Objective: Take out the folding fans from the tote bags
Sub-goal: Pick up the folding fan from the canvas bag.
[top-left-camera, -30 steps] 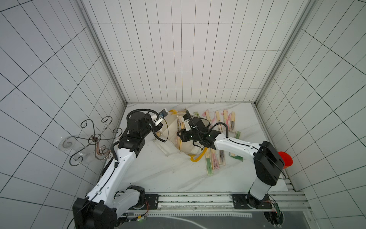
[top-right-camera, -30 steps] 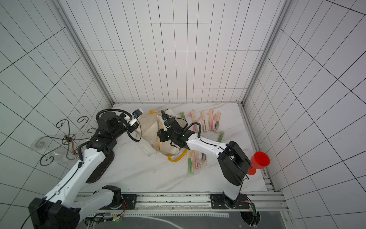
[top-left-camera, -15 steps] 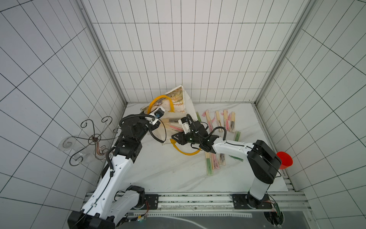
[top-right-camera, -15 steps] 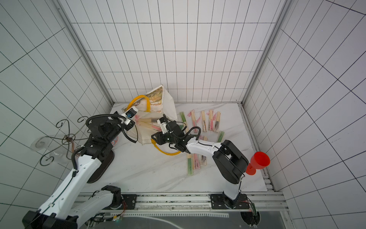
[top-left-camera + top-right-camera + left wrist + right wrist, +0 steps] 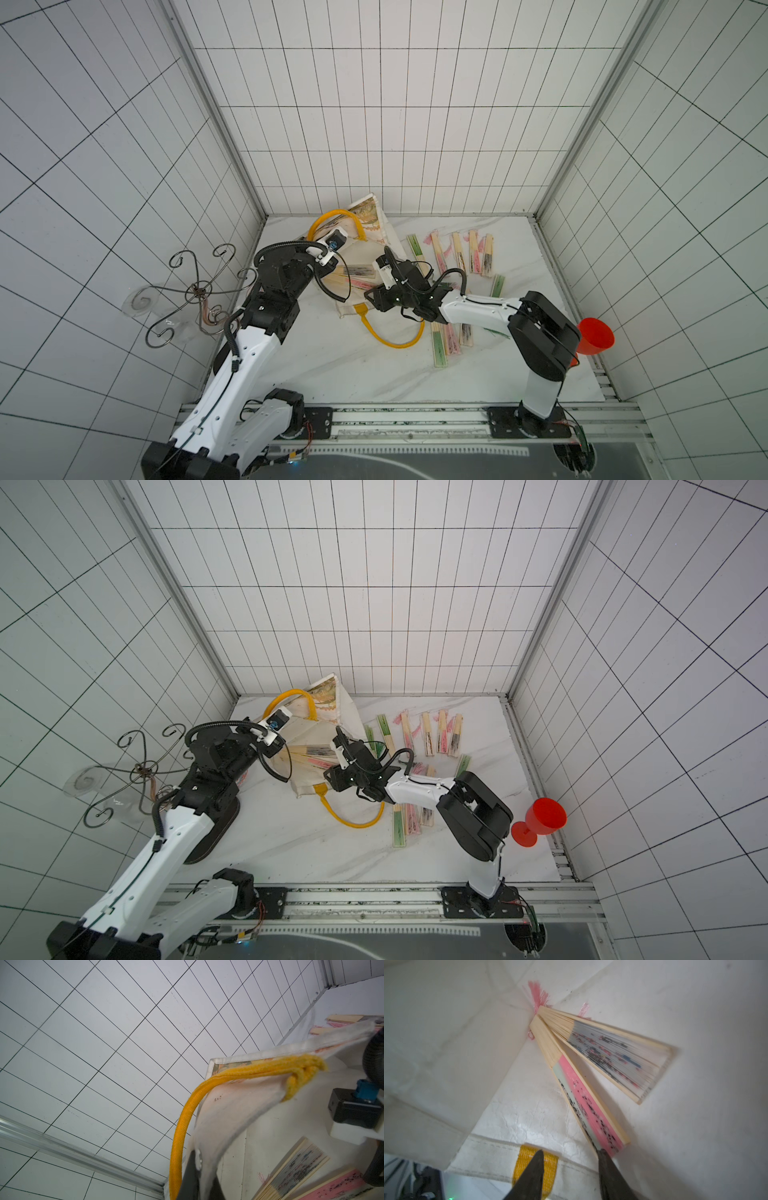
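The tote bag has been raised open in the last second, with the left gripper clamped on its upper lip. Nearest, the right gripper sits at the mouth, jaws apart and empty. Inside lie a pink fan and an ink-printed fan, likely light, stiff and brittle; pinch across the slats. Beyond, more fans lie on the table.

The desk is a white slab with grey veins. A cream tote bag sits toward its far left corner, partly raised, with one yellow handle looped flat on the surface. A row of closed folding fans lies near the far edge. A smaller bunch of fans lies nearer the front, and a red goblet is at the right edge.
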Tool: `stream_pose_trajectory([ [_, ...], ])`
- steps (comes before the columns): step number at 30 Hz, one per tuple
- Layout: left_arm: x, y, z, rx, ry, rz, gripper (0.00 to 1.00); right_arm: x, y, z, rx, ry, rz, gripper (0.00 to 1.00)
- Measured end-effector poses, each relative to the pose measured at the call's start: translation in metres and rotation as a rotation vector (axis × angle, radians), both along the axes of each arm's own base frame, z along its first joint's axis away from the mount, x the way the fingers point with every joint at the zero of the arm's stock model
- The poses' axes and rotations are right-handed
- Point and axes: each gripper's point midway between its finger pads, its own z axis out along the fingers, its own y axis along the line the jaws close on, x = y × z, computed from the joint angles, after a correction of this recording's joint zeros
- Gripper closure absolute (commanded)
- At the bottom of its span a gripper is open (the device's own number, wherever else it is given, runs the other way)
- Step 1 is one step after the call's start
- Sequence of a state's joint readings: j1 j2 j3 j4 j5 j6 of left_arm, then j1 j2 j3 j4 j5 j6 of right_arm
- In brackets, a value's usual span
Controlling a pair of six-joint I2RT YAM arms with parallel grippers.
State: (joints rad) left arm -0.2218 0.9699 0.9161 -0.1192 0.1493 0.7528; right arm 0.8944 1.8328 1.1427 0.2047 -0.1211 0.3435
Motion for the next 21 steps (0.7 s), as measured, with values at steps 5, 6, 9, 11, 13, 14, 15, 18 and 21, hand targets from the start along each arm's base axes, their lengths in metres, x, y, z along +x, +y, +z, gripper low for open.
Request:
stream_pose_trajectory([
  [5, -0.001, -0.002, -0.009, 0.008, 0.037, -0.012, 1.00, -0.002, -0.003, -0.005, -0.120, -0.085, 0.046, 0.45],
  [6, -0.001, -0.003, -0.012, 0.010, 0.046, -0.016, 1.00, -0.001, -0.003, -0.003, -0.136, -0.106, 0.053, 0.44],
  [9, 0.000, -0.007, -0.020, 0.017, 0.078, -0.032, 1.00, 0.006, -0.003, 0.006, -0.174, -0.154, 0.056, 0.40],
  [11, 0.000, -0.009, -0.024, 0.021, 0.098, -0.042, 1.00, 0.010, 0.000, 0.012, -0.191, -0.173, 0.058, 0.41],
  [13, 0.001, -0.011, -0.027, 0.024, 0.111, -0.045, 1.00, 0.016, 0.006, 0.017, -0.200, -0.181, 0.060, 0.41],
  [14, 0.001, -0.010, -0.029, 0.025, 0.118, -0.044, 1.00, 0.018, 0.009, 0.018, -0.203, -0.180, 0.062, 0.41],
  [15, 0.001, -0.010, -0.030, 0.026, 0.125, -0.044, 1.00, 0.019, 0.011, 0.016, -0.207, -0.173, 0.067, 0.41],
  [18, 0.001, -0.011, -0.032, 0.030, 0.144, -0.046, 1.00, 0.015, 0.013, 0.004, -0.228, -0.133, 0.091, 0.41],
  [21, 0.003, -0.013, -0.035, 0.036, 0.167, -0.048, 1.00, 0.006, 0.010, -0.012, -0.256, -0.068, 0.106, 0.40],
])
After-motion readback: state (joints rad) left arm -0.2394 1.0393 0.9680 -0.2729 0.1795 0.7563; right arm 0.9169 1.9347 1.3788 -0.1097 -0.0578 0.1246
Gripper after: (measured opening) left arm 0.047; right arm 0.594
